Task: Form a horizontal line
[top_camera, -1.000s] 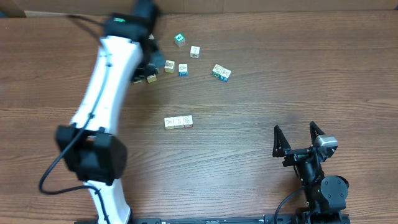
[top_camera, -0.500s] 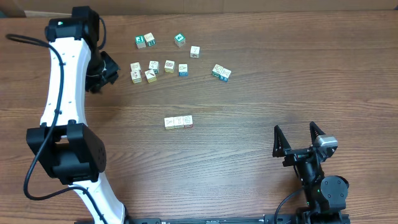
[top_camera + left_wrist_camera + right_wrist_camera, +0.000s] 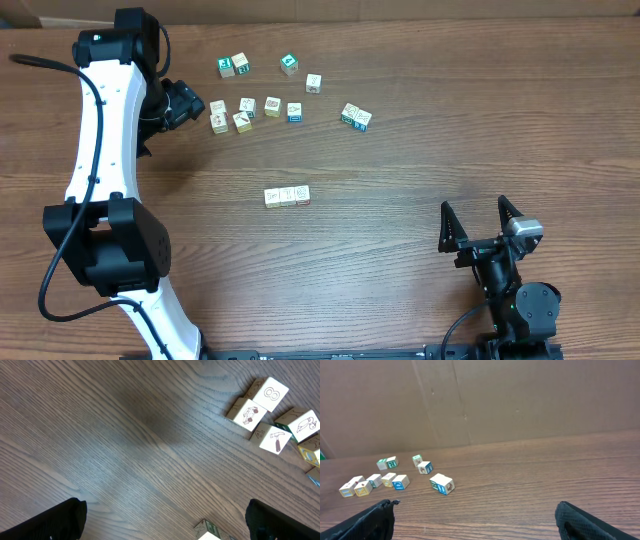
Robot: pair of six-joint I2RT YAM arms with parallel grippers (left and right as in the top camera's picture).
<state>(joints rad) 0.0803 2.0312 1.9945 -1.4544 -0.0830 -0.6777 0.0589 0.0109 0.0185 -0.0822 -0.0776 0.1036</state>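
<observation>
The horizontal line [image 3: 287, 196] is a short row of three pale picture cubes touching side to side, mid-table. My left gripper [image 3: 178, 104] hovers open just left of the loose cube cluster [image 3: 245, 110], well above and left of the row. In the left wrist view its fingers [image 3: 52, 520] are spread wide over bare wood, with nothing between them at my left gripper [image 3: 164, 507]. A green-edged cube [image 3: 207, 533] pokes in at the bottom edge. My right gripper [image 3: 482, 222] rests open at the near right, and it is also empty in its own view [image 3: 475, 507].
Loose cubes lie scattered along the far side: a green pair [image 3: 233, 66], a green-topped one [image 3: 289, 64], a pale one [image 3: 313, 82] and a joined pair [image 3: 355, 116]. An "8" cube [image 3: 272, 394] and a hammer cube [image 3: 275, 440] sit ahead. A cardboard wall [image 3: 520, 400] backs the table.
The left arm swung from over the cube cluster out to the left, and its jaws opened from shut. Its gripper then edged back towards the cubes. The right arm stayed still.
</observation>
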